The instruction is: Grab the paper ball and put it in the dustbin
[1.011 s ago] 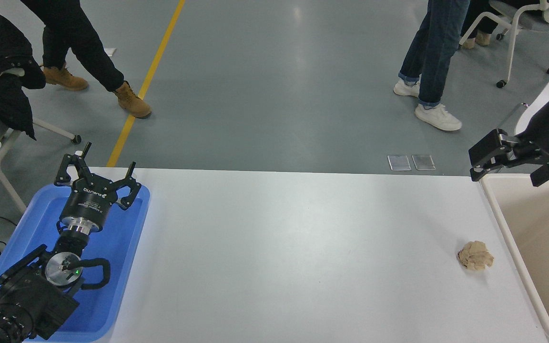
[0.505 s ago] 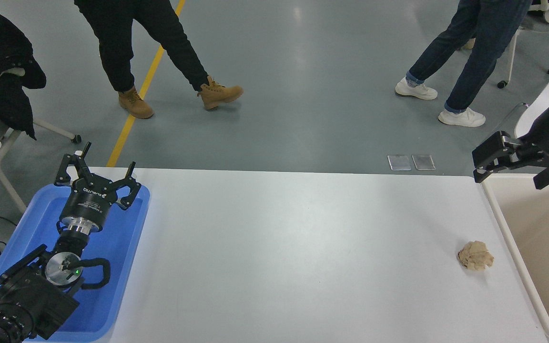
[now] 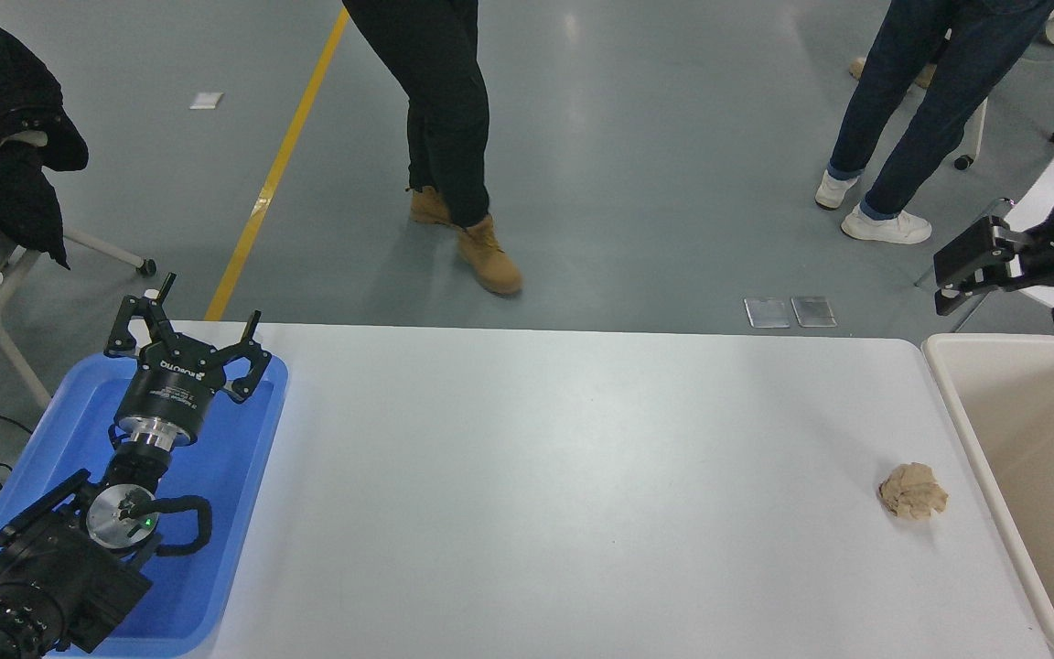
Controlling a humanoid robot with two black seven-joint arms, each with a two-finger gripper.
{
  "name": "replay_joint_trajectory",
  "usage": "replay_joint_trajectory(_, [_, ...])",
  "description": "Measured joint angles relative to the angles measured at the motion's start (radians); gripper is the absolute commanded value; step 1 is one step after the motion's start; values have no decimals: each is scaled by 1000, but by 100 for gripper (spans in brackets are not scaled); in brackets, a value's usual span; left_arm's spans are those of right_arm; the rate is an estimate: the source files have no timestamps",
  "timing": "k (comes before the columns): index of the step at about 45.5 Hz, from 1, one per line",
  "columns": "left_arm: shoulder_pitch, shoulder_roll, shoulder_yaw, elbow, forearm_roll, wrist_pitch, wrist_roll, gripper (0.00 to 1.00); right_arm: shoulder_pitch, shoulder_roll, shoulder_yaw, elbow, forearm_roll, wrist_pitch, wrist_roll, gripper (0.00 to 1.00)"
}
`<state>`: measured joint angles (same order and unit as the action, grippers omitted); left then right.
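From the head view, the paper ball (image 3: 912,491) lies on the white table (image 3: 564,476) near its right edge, just beside the dustbin (image 3: 957,430) but apart from its rim; the wad is roughly round and lumpy, a little wider than it is deep, so its slight long axis runs left to right across the table, and it points no particular way. The dustbin stands at the table's right end, cream-walled, its opening upward, cut off by the picture's right edge. The right gripper (image 3: 1012,293) hangs in the air beyond the bin's far rim, well apart from the ball, its fingers spread and holding nothing; the left gripper (image 3: 188,334) is parked at the lower left over the blue tray (image 3: 243,476), its fingers likewise apart.

The tabletop is plain, smooth and matte, with a soft sheen near the middle; past its far edge lies a grey floor with a yellow line (image 3: 280,165) running away; a person in tan boots (image 3: 472,243) stands there, and another in white shoes (image 3: 884,224) further right.
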<state>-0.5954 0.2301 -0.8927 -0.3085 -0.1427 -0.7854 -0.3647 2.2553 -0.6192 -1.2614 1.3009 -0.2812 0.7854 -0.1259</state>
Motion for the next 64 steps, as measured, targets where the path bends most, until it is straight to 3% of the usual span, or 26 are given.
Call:
replay_joint_trajectory(12, [0,0,0,0,0,0,0,100,-119,-1,-8,-27,-23,-35,0,100])
replay_joint_trajectory(34, [0,0,0,0,0,0,0,100,-576,9,134,-202,-122,-494,5,100])
replay_joint_trajectory(50, [0,0,0,0,-1,0,0,100,-925,30,321,-331,-139,-709,11,100])
replay_joint_trajectory(64, [0,0,0,0,0,0,0,100,-1107,94,405,-458,-140,-803,12,100])
